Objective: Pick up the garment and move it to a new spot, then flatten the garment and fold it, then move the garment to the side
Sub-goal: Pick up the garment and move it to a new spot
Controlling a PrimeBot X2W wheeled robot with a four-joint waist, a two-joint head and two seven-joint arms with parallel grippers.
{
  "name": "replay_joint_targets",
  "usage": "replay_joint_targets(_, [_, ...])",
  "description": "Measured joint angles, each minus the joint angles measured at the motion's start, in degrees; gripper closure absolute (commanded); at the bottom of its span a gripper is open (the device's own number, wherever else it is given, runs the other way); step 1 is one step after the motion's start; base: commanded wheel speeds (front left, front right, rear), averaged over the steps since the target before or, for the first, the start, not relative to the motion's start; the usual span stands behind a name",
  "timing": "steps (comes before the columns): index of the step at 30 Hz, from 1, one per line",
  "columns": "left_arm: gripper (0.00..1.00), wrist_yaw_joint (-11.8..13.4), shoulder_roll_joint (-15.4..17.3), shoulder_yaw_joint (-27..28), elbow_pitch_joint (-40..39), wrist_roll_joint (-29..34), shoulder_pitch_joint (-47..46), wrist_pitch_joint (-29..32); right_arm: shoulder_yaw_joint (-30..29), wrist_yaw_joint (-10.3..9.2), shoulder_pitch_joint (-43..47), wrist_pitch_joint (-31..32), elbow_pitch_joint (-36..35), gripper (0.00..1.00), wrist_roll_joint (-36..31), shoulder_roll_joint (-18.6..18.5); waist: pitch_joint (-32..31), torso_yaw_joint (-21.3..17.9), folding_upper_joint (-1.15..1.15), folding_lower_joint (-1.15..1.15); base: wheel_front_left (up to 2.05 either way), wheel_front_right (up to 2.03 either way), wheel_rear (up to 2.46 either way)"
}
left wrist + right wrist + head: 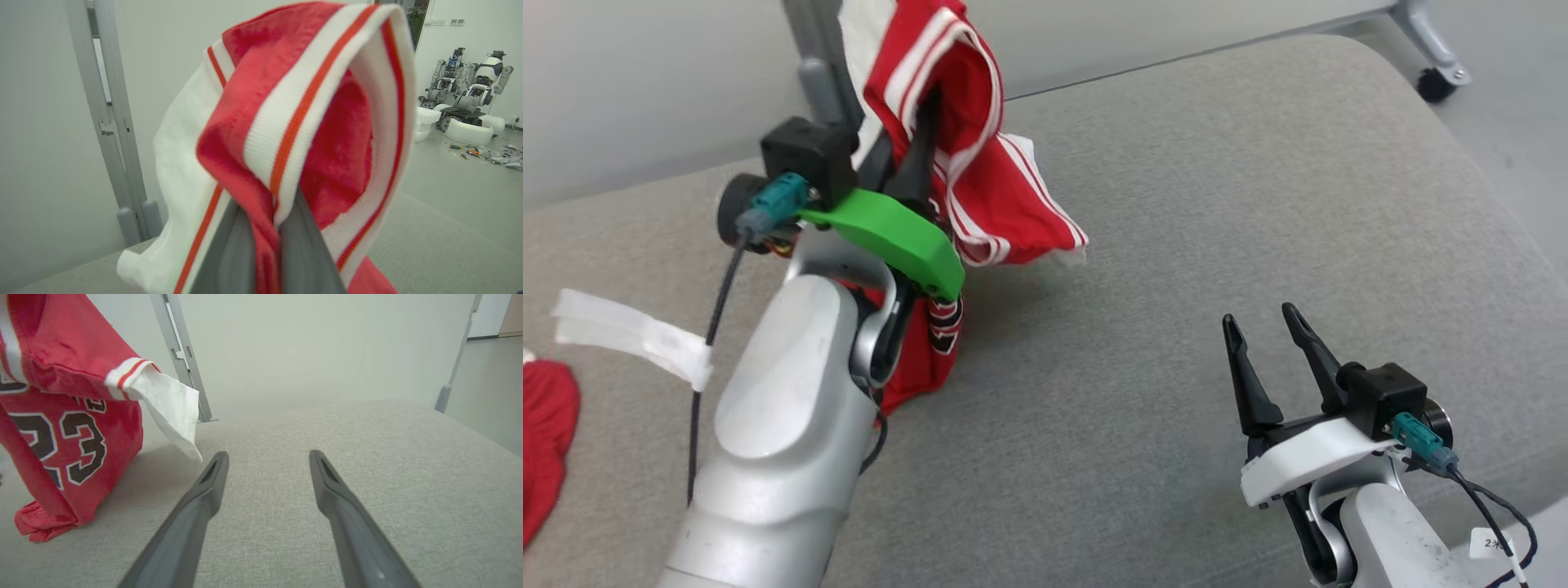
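Note:
The garment (980,188) is a red jersey with white and red striped trim and a dark number 23 (61,437). It hangs lifted above the grey cushion, its lower hem (36,522) still touching the surface. My left gripper (915,155) is shut on the jersey's trimmed edge; in the left wrist view the cloth (294,122) bunches between its grey fingers (229,253). At the lower right of the head view my right gripper (1262,322) stands open some way above the cushion, well clear of the jersey, nothing between its fingers (204,498).
The grey cushion (1217,204) spreads wide to the right and front, ending in rounded edges. Another red cloth (543,441) lies at the far left beside a strip of white tape (629,335). A metal frame post (179,355) and a caster wheel (1433,82) stand behind.

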Motion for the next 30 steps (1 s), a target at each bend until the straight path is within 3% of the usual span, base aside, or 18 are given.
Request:
replay_joint_targets(5, [1.00,-0.1,-0.6,-5.8,6.8,-0.7,2.1,0.3,0.4,0.00,0.0,0.0,-0.5,0.00,1.1,0.0,1.7,-4.6,0.00,0.00,0.00,0.00,0.00])
replay_joint_targets(6, [0.57,-0.2,-0.7,-7.1,8.5,-0.8,2.4,0.5,0.5,0.00,0.0,0.0,-0.6,0.00,1.2,0.0,2.2,-5.3,0.00,0.00,0.00,0.00,0.00])
replay_joint_targets(7, [0.00,-0.5,-0.7,-8.1,9.9,-1.2,2.6,0.6,0.5,0.00,0.0,0.0,-0.6,0.00,1.3,0.0,2.6,-5.7,0.00,0.00,0.00,0.00,0.00])
replay_joint_targets(12, [0.00,-0.9,-0.7,-13.2,14.4,-4.7,3.3,0.6,-0.8,0.00,0.0,0.0,-0.9,0.00,1.5,0.0,4.9,-6.7,0.00,0.00,0.00,0.00,0.00])
replay_joint_targets(19, [0.00,-1.5,-0.7,-16.9,15.5,-9.2,5.8,-3.8,-1.5,0.00,0.2,0.0,-0.5,0.00,1.4,0.1,5.5,-3.6,0.00,0.00,0.00,0.00,0.00])
replay_joint_targets(24, [0.00,-1.5,-0.1,-14.2,13.2,-10.6,7.8,-9.5,-2.9,0.00,0.7,0.0,-0.3,0.00,0.4,0.1,4.7,0.3,0.00,0.00,0.00,0.00,0.00])
replay_joint_targets(30, [0.00,0.4,2.0,-5.7,2.6,-8.5,13.5,-10.9,-4.4,0.00,1.6,0.0,0.1,0.00,-0.1,0.1,2.8,6.2,0.00,0.00,0.00,0.00,0.00])
